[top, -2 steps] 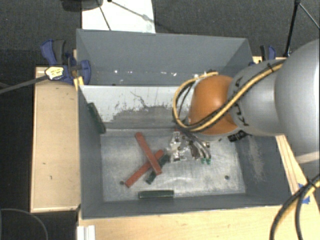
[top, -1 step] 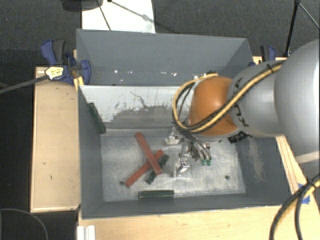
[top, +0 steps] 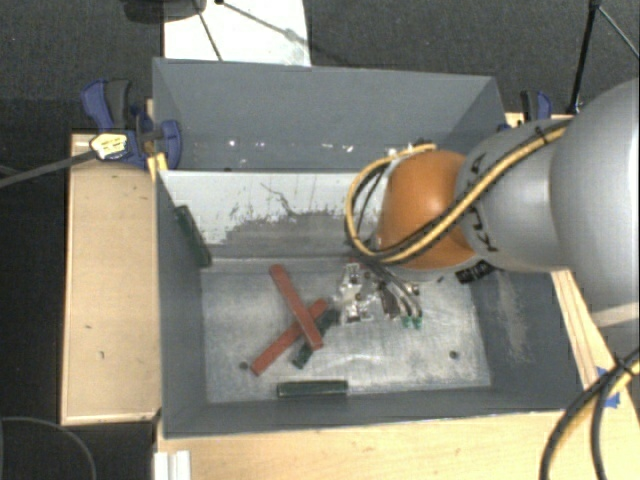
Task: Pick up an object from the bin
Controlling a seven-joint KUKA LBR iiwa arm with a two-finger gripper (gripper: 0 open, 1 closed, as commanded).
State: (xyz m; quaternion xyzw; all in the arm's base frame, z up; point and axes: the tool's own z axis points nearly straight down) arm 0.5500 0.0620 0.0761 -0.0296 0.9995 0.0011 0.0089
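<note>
My gripper (top: 356, 298) hangs low over the middle of the bin floor, under the orange wrist cover. Its metal fingers point down just right of two crossed red-brown flat sticks (top: 296, 310). A dark green block (top: 322, 318) lies against the sticks' crossing, close to my fingertips. The small green tips of my gripper's own thin cables show just right of the fingers. I see nothing held between the fingers.
A dark flat bar (top: 312, 389) lies near the bin's front wall. Another dark bar (top: 190, 235) leans in the back left corner. A small dark speck (top: 453, 354) lies on the right floor. The arm covers the bin's back right.
</note>
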